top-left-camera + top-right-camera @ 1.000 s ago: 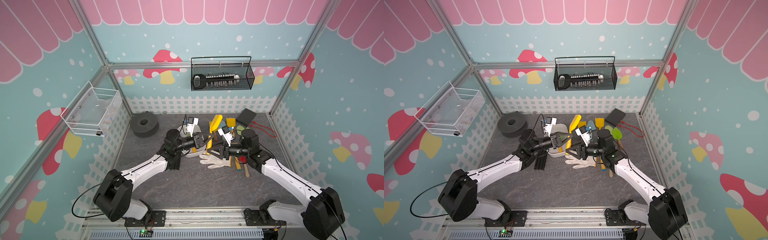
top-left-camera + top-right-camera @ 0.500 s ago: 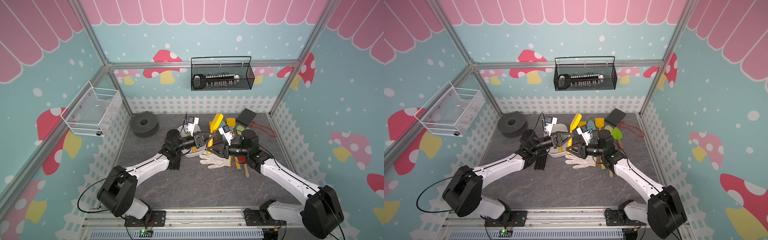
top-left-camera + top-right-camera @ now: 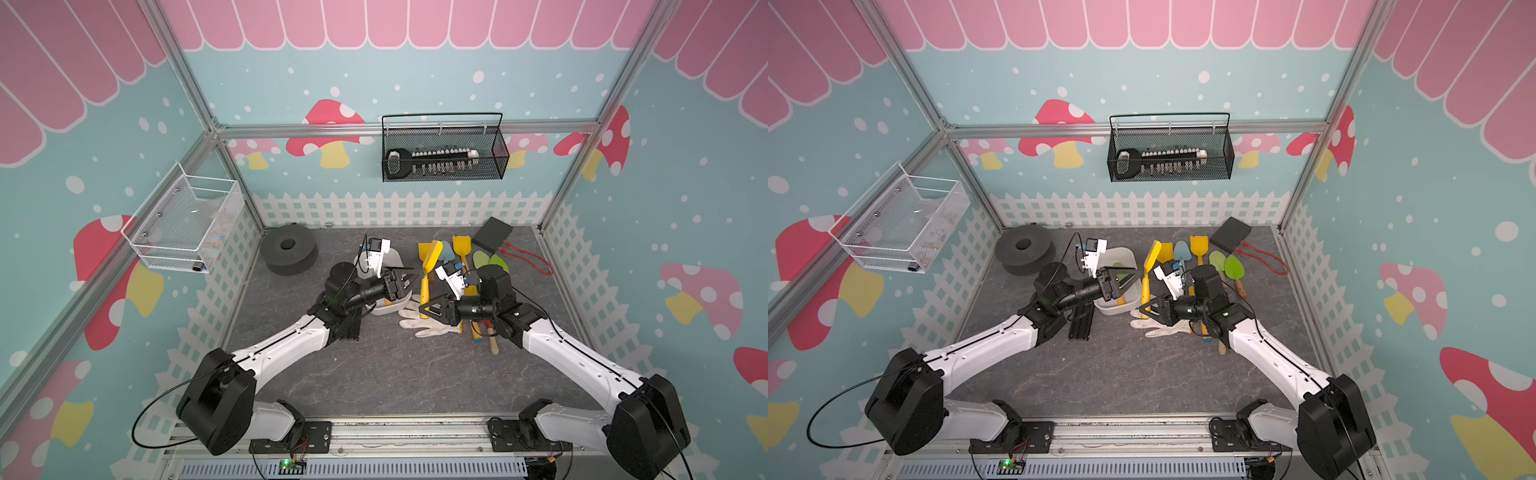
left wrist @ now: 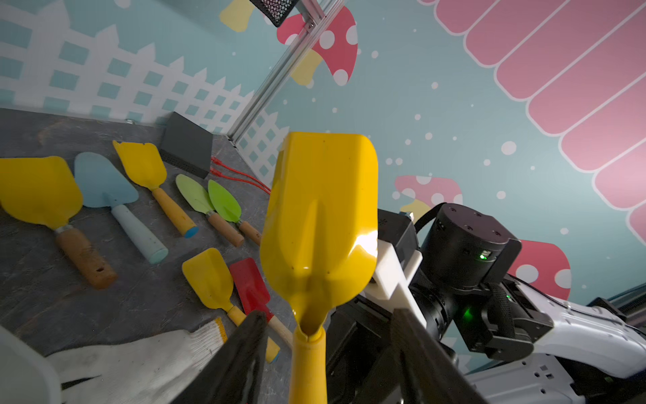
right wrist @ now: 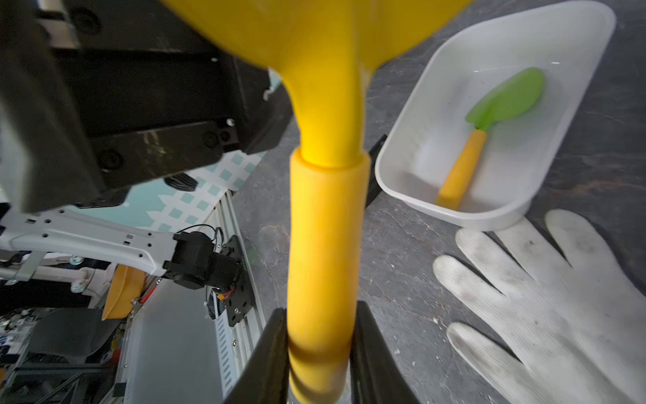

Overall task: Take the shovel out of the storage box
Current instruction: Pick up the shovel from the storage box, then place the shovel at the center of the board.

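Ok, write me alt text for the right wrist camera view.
Close up, the right gripper is shut on the handle of a yellow shovel that extends away from the camera. Beyond it, on the grey table, a white storage box holds a green-bladed shovel, with a white work glove lying beside the box.

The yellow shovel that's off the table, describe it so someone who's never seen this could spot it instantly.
On the gray table, find the white storage box near the middle. Right beside it, the right end effector grips a yellow shovel by its handle. Unlike the shovels lying flat nearby, it is held in the air, blade up, and yellow all over.
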